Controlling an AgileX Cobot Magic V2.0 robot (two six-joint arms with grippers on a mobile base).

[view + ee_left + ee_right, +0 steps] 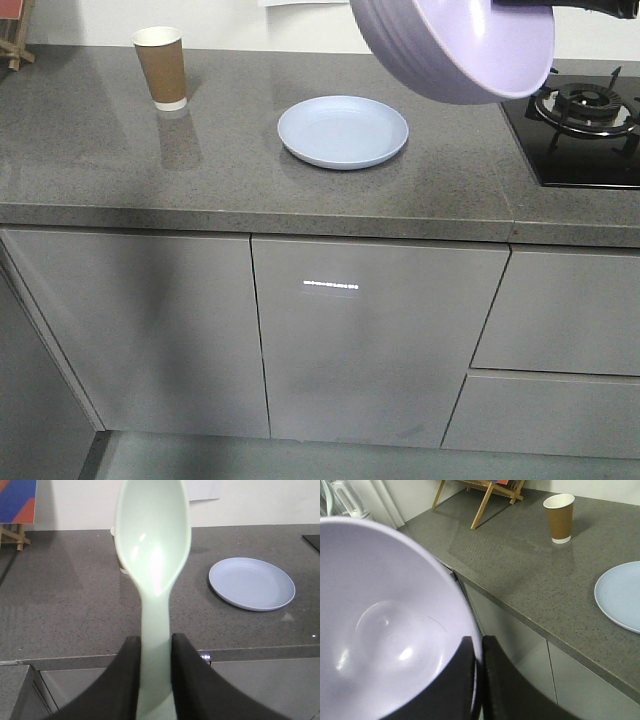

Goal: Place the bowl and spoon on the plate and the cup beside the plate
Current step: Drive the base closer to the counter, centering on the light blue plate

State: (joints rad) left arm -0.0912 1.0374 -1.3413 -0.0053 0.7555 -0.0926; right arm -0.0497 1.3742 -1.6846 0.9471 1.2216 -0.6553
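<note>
Spoon (152,555), light stiff plastic I'd guess, is pinched by its thick handle in the left gripper (156,640), scoop up. The cup (160,68) stands on the counter (100,150) well left of the bare plate (343,131); being paper, it is best held gently mid-wall. The bowl (460,45) hangs above the plate's right, the right gripper (479,645) nipping its slippery-looking rim

Counter (80,150) open all round plate (343,131); cup (160,67) well apart at its 10 o'clock, hob (590,125) at 3.
</note>
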